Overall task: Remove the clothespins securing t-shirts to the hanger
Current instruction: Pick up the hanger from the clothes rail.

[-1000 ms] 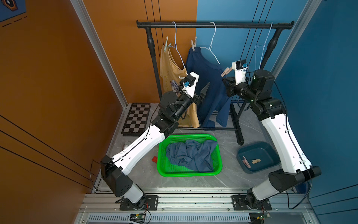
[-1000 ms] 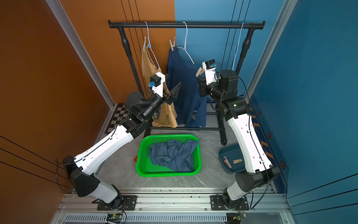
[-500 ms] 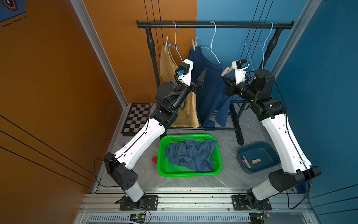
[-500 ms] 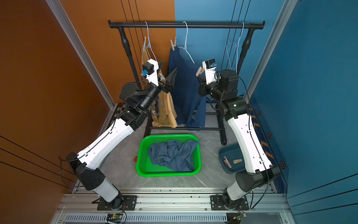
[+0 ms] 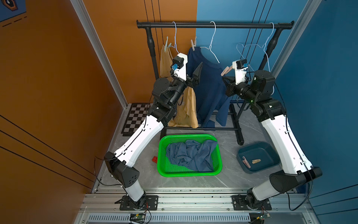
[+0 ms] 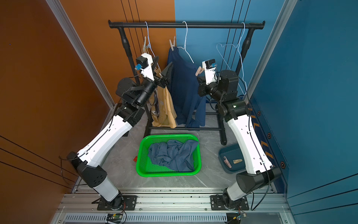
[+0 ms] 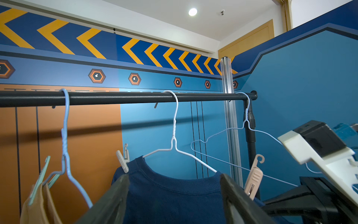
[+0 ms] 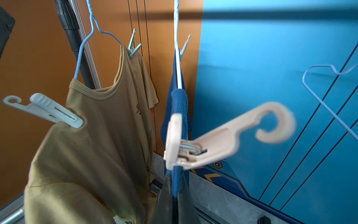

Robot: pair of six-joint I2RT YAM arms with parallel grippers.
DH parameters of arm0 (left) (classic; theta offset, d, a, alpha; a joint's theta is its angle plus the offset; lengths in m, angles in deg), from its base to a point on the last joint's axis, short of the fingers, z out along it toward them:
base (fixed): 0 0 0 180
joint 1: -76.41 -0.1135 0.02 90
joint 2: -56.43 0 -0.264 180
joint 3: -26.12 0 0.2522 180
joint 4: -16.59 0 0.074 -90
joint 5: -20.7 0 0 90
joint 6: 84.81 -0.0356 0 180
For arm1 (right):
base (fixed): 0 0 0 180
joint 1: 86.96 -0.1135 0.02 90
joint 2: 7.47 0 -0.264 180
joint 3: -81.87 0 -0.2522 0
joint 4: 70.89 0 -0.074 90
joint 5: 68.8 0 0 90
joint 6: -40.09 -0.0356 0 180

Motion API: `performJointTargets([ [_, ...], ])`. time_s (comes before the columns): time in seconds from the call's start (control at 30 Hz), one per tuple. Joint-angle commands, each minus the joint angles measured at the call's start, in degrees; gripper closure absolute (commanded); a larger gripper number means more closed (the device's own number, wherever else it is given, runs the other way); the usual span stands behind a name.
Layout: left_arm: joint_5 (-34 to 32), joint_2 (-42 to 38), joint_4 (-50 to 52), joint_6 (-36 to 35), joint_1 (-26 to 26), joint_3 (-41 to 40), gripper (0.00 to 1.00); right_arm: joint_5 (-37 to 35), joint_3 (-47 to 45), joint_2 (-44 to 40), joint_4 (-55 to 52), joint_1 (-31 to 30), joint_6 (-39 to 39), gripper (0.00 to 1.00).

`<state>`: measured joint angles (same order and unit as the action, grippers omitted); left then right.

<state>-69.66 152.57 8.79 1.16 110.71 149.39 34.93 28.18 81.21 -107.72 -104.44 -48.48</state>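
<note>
Right claw (image 8: 174, 187) is pressed together on the shoulder edge of the navy shirt (image 8: 179, 108), right beneath a peach peg (image 8: 219, 141) clipped there. Left claw (image 7: 173, 179) is spread wide, one finger on either side of that shirt's collar. A white peg (image 7: 122, 162) pins its other shoulder. A pale green peg (image 8: 56, 111) grips the yellow shirt (image 8: 100, 145) alongside. Two loose pegs (image 5: 246, 162) lie in the blue tray (image 5: 271, 153).

Two t-shirts (image 5: 209, 87) hang on the rack (image 5: 193, 24) behind the basket (image 5: 159, 155), the bin (image 5: 259, 153) to its right.

Robot lab test cell, painted panel walls (image 5: 58, 77), aluminium frame rail (image 5: 174, 199), clothes rack (image 5: 213, 25)
</note>
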Motion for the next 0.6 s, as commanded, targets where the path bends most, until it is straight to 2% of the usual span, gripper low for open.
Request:
performJointTargets([
  [0.0,1.43,0.37,-0.15,1.59,-0.73,1.92,0.24,-0.11,0.37,-3.47,5.47,-0.2,-1.17,1.0],
  [0.37,1.72,-0.69,-0.02,2.14,-0.75,1.14,0.24,0.28,5.98,-2.53,4.71,-0.19,-0.99,1.0],
  [0.57,1.68,-1.85,0.06,2.11,-0.79,-0.29,0.24,-0.4,2.68,-5.8,3.56,-0.02,0.36,1.0],
])
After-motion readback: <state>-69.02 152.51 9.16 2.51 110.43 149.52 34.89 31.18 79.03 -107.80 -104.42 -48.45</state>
